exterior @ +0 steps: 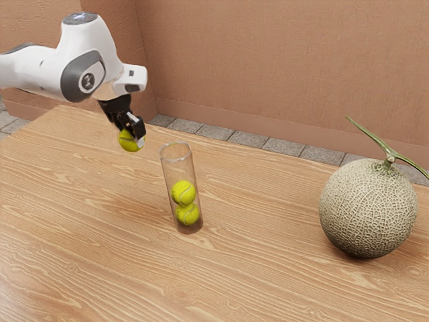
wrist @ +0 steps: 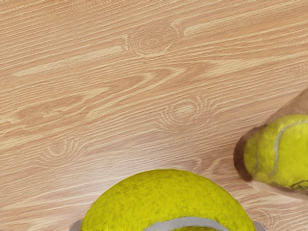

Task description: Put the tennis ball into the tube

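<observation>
Your claw (exterior: 133, 138) is pinching the tennis ball (exterior: 127, 141). Stay higher than the tube (exterior: 172, 173), move toward exterior-view 4 o'clock, center above it, then release.

Two balls (exterior: 185, 204) in tube (exterior: 169, 176)

The white arm (exterior: 100, 41) came in from the exterior view's left, its outermost visible link (exterior: 30, 67) nearly level, and met a large rounded joint (exterior: 84, 74) with a dark grey cover. Beyond that, the wrist (exterior: 127, 80) carried the black end effector (exterior: 131, 139), which hung in mid-air, angled downward with a tilt. Its two fingers (wrist: 260, 226) stood apart, closed in a grip from opposite sides.
</observation>
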Available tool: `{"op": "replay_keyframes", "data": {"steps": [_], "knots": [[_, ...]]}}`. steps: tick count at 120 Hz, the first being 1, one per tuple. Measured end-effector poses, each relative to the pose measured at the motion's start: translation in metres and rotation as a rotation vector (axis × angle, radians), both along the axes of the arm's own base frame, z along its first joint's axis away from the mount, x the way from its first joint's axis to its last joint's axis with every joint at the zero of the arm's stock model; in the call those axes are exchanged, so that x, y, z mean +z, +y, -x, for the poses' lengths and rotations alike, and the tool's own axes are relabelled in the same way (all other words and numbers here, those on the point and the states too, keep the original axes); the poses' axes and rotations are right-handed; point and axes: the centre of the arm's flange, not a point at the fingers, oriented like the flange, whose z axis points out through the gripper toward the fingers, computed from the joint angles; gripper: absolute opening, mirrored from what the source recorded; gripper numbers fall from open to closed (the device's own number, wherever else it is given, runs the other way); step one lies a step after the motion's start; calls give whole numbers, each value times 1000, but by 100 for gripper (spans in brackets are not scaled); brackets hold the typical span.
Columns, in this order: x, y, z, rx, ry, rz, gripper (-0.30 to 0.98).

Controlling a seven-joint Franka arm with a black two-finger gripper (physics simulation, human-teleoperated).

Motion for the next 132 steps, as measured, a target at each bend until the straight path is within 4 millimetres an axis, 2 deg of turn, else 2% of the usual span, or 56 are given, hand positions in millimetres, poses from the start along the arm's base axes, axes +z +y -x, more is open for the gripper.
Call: {"op": "replay_keyframes", "data": {"steps": [25, 47, 60, 70, 90, 99, 107, 117, 132], "knots": [[47, -67, 4, -80, -35, -2, 21], [49, -105, -1, -138, -11, 18, 23], [46, -121, -8, -173, 1, 29, 39], [44, -114, -11, -167, 14, 27, 48], [44, -50, -15, -65, 37, 23, 59], [55, -35, -12, -39, 43, 19, 62], [58, -35, -9, -38, 66, 16, 64], [62, -46, -4, -54, 88, 10, 65], [93, -71, 0, -105, 83, 4, 67]]}}
